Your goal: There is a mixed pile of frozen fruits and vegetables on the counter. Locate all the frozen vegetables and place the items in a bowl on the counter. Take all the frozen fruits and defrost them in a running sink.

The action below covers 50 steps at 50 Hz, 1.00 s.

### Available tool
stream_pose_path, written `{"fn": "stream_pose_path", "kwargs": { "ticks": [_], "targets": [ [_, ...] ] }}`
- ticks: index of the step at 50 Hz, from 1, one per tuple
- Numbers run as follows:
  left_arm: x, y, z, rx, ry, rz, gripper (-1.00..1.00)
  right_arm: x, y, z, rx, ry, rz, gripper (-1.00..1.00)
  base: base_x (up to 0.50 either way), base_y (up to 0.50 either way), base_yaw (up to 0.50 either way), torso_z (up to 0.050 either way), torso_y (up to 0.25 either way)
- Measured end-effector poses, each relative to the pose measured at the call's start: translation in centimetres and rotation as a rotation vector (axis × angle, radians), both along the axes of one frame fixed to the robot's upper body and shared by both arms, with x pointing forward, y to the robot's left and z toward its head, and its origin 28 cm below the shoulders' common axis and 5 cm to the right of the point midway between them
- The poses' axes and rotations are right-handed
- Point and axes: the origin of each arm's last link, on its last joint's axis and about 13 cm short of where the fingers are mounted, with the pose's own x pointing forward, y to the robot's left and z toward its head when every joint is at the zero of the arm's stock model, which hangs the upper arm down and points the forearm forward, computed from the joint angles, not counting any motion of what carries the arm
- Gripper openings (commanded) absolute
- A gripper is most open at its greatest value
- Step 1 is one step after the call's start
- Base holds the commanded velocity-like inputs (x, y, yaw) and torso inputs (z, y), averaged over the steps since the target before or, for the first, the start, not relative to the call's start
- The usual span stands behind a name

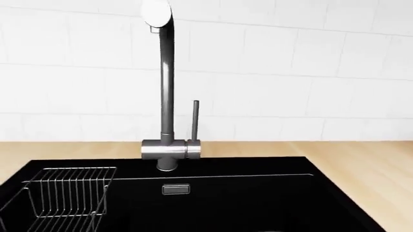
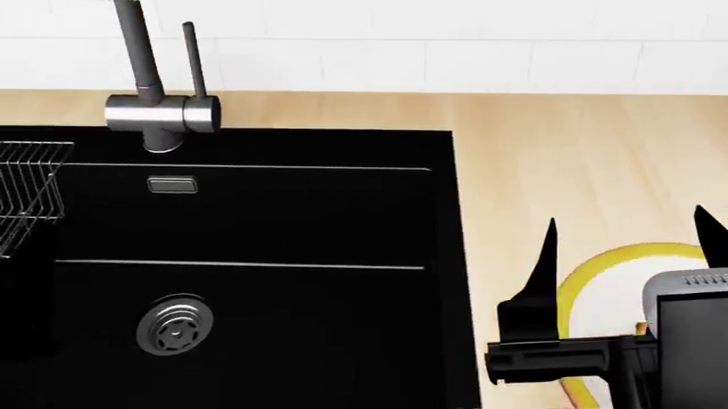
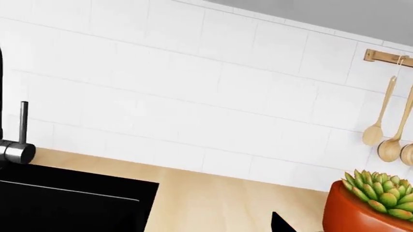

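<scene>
Nearest, my right end effector (image 2: 626, 256) hovers with fingers apart over the yellow-rimmed bowl (image 2: 592, 271) on the desk (image 2: 569, 145). Beside it lies the black sink (image 2: 251, 281); beyond stands the faucet (image 2: 148, 102). Left end effector: not visible.
</scene>
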Motion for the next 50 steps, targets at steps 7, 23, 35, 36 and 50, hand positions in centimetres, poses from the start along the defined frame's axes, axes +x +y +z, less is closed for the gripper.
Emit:
{"fn": "stream_pose_path", "kwargs": {
  "ticks": [7,23,35,36,50],
  "targets": [
    [-0.29,0.35,-0.11,-0.008,0.000,0.016,1.00,-0.06,0.09,0.08,-0.001,0.000,0.008,1.00,0.00,0.50,0.00,0.000,0.000],
    [-0.54,0.81,0.26,-0.012,-0.019,0.035,1.00,-0.02,0.16,-0.03,0.012,0.009,0.022,1.00,0.00,0.50,0.00,0.000,0.000],
    [-0.62,0.82,0.31,-0.009,-0.023,0.034,1.00,-0.05,0.15,-0.03,0.017,0.007,0.022,1.00,0.00,0.50,0.00,0.000,0.000],
    [-0.63,0.83,0.31,-0.009,-0.023,0.034,1.00,-0.05,0.14,-0.02,0.017,0.006,0.022,1.00,0.00,0.50,0.00,0.000,0.000],
    [-0.69,0.80,0.34,-0.007,-0.025,0.031,1.00,-0.10,0.13,0.07,0.022,-0.001,0.019,1.00,0.00,0.50,0.00,0.000,0.000]
  ]
}}
